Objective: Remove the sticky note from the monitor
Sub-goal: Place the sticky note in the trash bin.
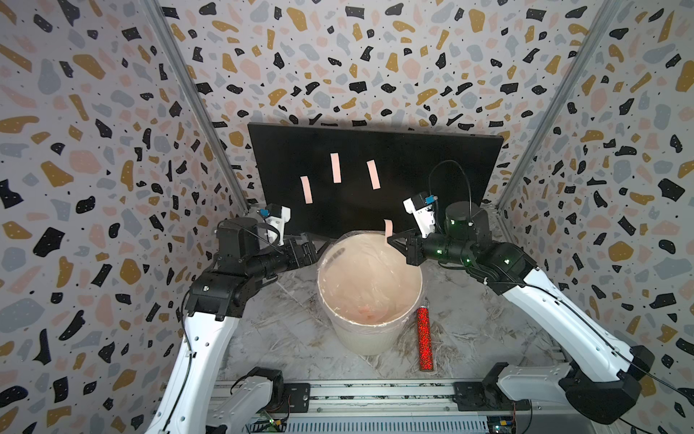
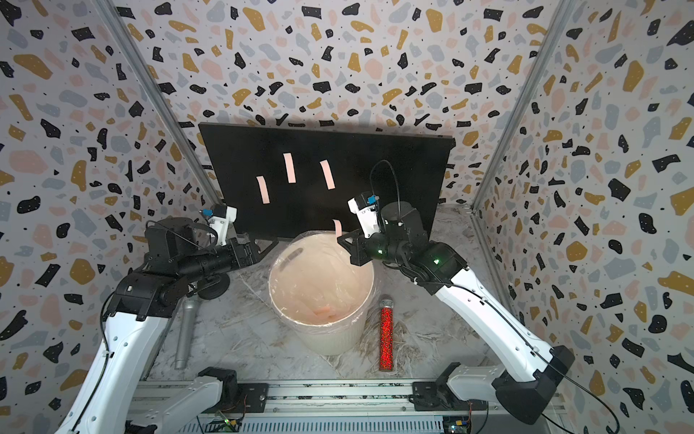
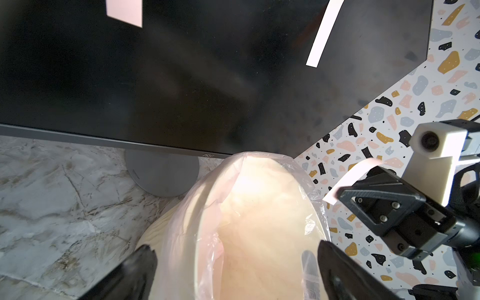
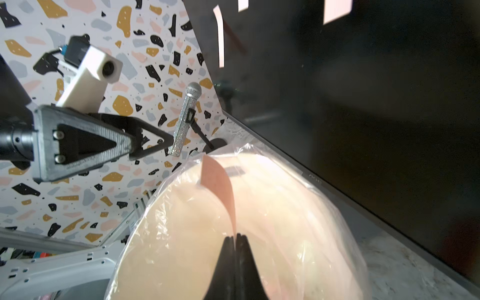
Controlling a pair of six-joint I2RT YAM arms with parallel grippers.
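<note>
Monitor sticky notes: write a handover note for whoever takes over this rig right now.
Right gripper: shut on a pink sticky note, held over the bin.
Left gripper: open, empty, at the bin's opposite side.
Done: that note is off the monitor.
Left: probably drop it in the bin; three more notes are on the screen.

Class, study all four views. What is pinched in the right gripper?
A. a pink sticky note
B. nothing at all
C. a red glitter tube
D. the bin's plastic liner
A: the right wrist view shows the right gripper shut on one end of a pink sticky note, which it holds by the white bin.
</note>
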